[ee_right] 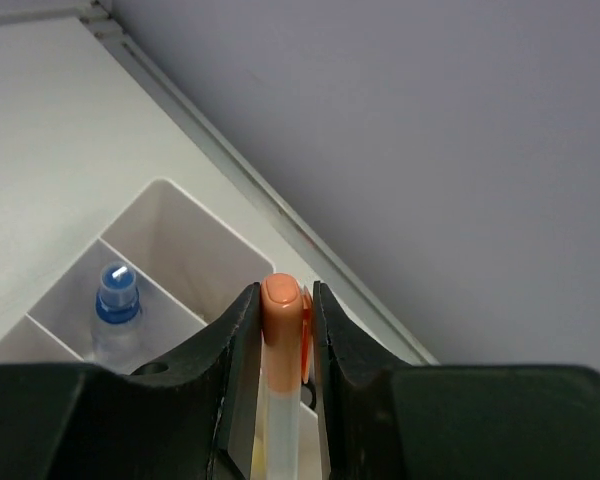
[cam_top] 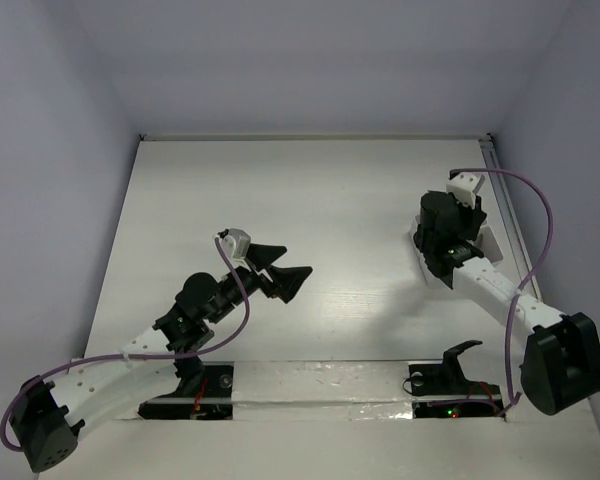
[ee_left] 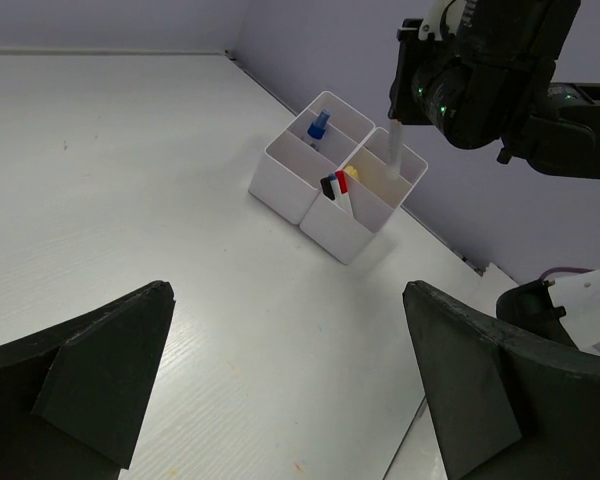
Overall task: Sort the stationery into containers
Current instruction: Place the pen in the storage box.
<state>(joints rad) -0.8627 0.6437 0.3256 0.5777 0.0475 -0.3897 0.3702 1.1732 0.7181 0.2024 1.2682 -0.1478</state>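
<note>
The containers [ee_left: 280, 185] are joined white boxes near the far right wall; they also show in the right wrist view [ee_right: 180, 235] and partly in the top view [cam_top: 492, 240]. My right gripper [ee_right: 283, 300] is shut on a white orange-capped tube [ee_right: 280, 310] and holds it upright, its lower end in a compartment [ee_left: 393, 150]. One box holds a blue-capped item [ee_left: 318, 125], another black and red pieces [ee_left: 335, 186] and a yellow piece [ee_left: 351, 172]. My left gripper [ee_left: 287, 288] is open and empty over bare table, well short of the boxes [cam_top: 280, 272].
The purple walls stand close behind and to the right of the boxes. A metal rail [ee_right: 230, 170] runs along the table's right edge. The right arm [ee_left: 500, 70] hangs over the boxes.
</note>
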